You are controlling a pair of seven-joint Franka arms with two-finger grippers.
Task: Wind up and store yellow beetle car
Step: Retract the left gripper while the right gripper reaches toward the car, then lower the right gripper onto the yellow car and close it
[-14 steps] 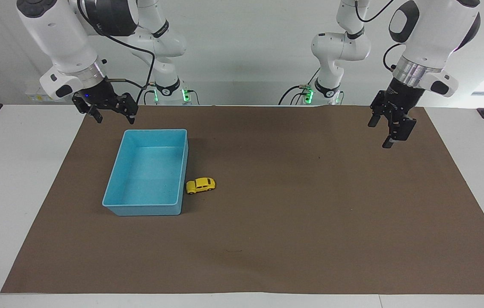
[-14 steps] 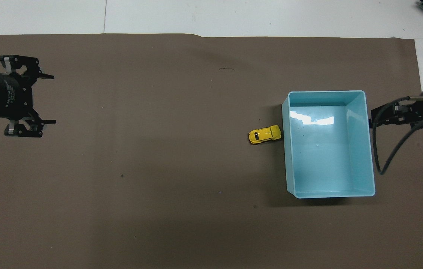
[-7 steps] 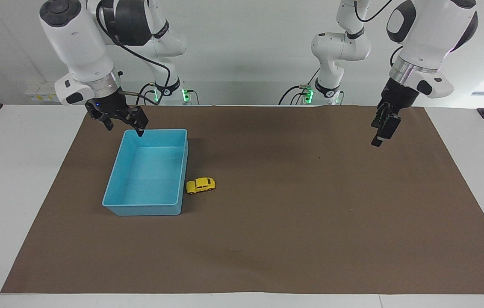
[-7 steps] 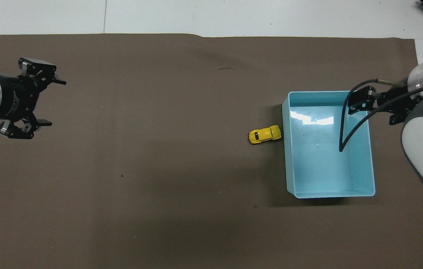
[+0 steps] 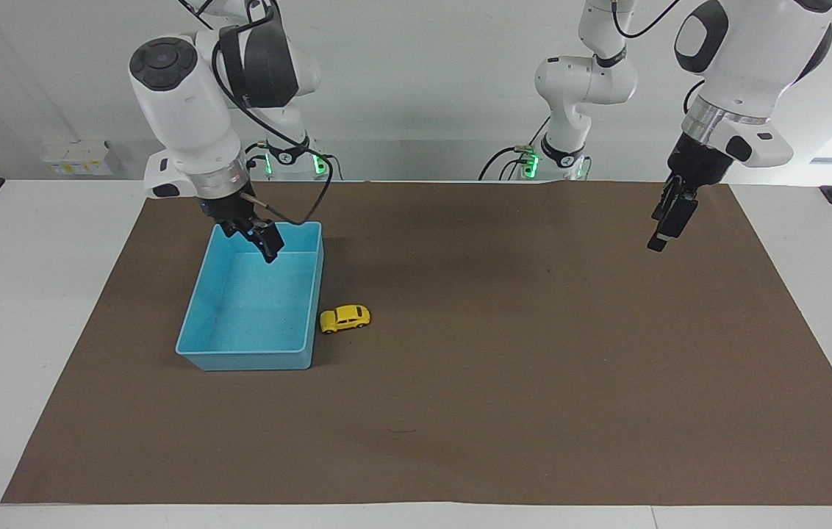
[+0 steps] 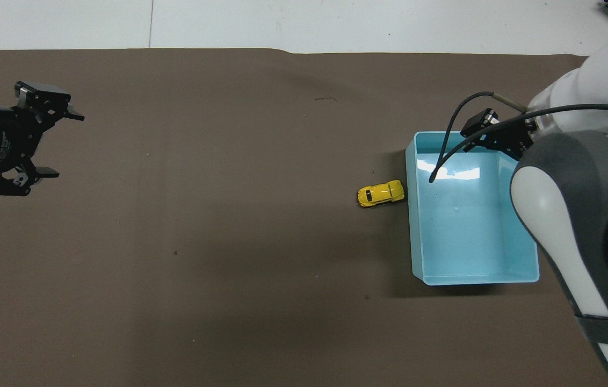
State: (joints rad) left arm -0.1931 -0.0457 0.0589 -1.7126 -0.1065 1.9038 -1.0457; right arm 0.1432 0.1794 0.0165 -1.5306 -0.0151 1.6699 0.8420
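The yellow beetle car [image 5: 345, 318] stands on the brown mat close beside the blue bin [image 5: 243, 360], on the bin's side toward the left arm's end. It also shows in the overhead view [image 6: 381, 193], next to the bin [image 6: 418, 236]. My right gripper [image 5: 269, 248] hangs in the air over the bin, apart from the car; in the overhead view [image 6: 478, 129] its arm covers part of the bin. My left gripper [image 5: 662, 236] is raised over the mat at the left arm's end, open and empty [image 6: 65, 144].
The brown mat [image 5: 519, 367] covers most of the white table [image 5: 26, 294]. The bin holds nothing that I can see. A black cable loops from the right wrist over the bin [image 6: 443, 156].
My right arm has swung in from the table's edge and its gripper is now over the bin. My left gripper has turned at the wrist and shifted slightly. The car and bin have not moved.
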